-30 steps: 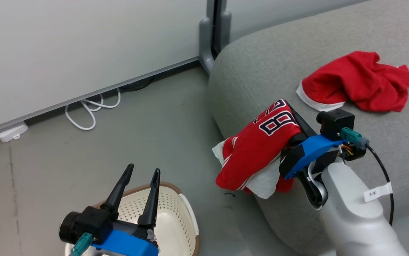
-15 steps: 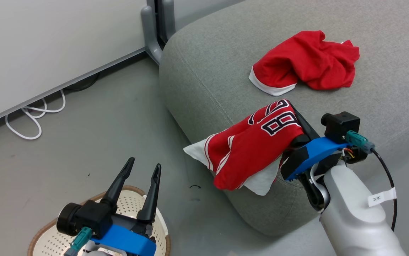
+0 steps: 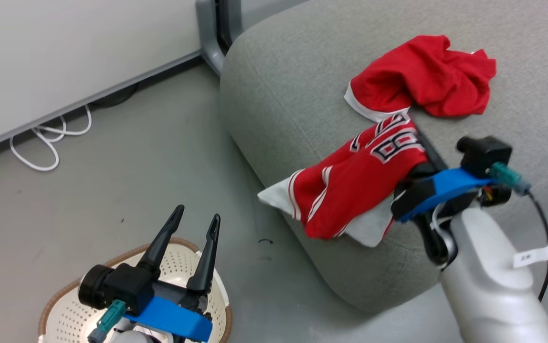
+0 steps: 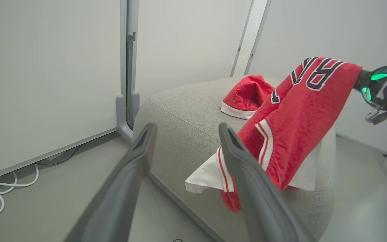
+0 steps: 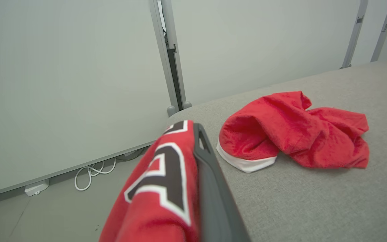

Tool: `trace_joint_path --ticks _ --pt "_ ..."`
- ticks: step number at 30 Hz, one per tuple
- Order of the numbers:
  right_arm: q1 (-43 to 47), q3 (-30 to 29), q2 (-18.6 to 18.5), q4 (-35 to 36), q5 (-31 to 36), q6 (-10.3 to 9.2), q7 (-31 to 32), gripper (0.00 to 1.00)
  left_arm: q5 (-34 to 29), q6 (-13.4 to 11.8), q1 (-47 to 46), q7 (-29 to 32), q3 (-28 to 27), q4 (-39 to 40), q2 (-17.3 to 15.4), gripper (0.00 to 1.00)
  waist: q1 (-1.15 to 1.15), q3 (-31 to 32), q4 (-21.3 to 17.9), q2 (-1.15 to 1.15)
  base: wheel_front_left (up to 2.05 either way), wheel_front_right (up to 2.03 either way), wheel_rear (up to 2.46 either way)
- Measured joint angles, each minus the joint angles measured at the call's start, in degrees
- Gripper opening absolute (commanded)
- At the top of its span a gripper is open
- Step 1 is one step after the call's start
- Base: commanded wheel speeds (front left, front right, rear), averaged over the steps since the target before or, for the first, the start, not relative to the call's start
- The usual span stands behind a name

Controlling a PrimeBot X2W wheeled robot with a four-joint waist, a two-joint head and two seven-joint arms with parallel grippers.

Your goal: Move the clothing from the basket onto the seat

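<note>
1. Garment 1 is done. The plain red garment (image 3: 426, 78) w/ white trim is lying crumpled on the seat (image 3: 293, 95), well in from the edge.
2. Garment 2 is in progress. We're carrying the jersey (image 3: 359, 186) in the right gripper (image 3: 421, 140), w/ the fingers clenched on its upper end, right by the number print.
3. The rest of the jersey is draping down over the seat's rounded front corner, w/ white lining showing at the bottom. We can't tell whether the cloth is touching the seat fabric or hanging just clear of it.
4. The left gripper (image 3: 197, 213) is hovering above the basket (image 3: 71, 312), fingers spread wide, gripping nothing.
5. The basket is sitting on the floor, near the seat's corner. The part of the interior we're seeing has no cloth in it. Some of it is hiding behind the left gripper, so we aren't vouching for all of it.
6. We're judging the task approx. most of the way through, w/ one item placed and one in transit.
7. What we're reckoning is left is to bring the jersey in over the cushion near garment 1, lower it, then let go.
8. Risk: most of the jersey is hanging off the edge, so a release here is prob. sending it sliding to the floor.
</note>
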State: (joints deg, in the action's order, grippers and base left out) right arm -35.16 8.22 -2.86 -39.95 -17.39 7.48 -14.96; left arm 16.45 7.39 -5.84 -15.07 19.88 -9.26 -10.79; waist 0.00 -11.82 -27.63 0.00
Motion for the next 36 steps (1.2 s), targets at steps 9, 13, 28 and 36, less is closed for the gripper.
trace_joint_path --ticks 9,13,28,36 --pt "-10.5 -11.4 -3.1 3.8 3.3 0.0 0.7 0.0 -0.9 0.0 -2.9 0.0 0.0 3.2 -2.0 1.0 0.0 -6.8 2.3 0.0 0.0 0.0 0.0" --pt "-16.9 -16.6 -6.3 6.3 3.3 0.0 2.9 0.0 -1.4 0.0 -5.0 0.0 0.6 5.1 -3.9 1.0 0.0 -11.2 3.3 0.0 0.0 0.0 0.0" --pt "-30.1 -36.6 -18.6 9.0 10.0 0.01 3.8 0.0 -3.1 0.0 -11.4 0.1 2.0 13.5 -9.7 1.0 0.02 -27.5 8.1 -0.01 0.0 0.0 0.0" --pt "-28.9 -42.7 -18.0 -2.5 12.4 0.0 3.3 0.0 -3.1 0.0 -12.2 0.4 3.3 15.7 -11.2 1.0 0.02 -31.7 10.3 -0.01 0.0 0.0 0.0"
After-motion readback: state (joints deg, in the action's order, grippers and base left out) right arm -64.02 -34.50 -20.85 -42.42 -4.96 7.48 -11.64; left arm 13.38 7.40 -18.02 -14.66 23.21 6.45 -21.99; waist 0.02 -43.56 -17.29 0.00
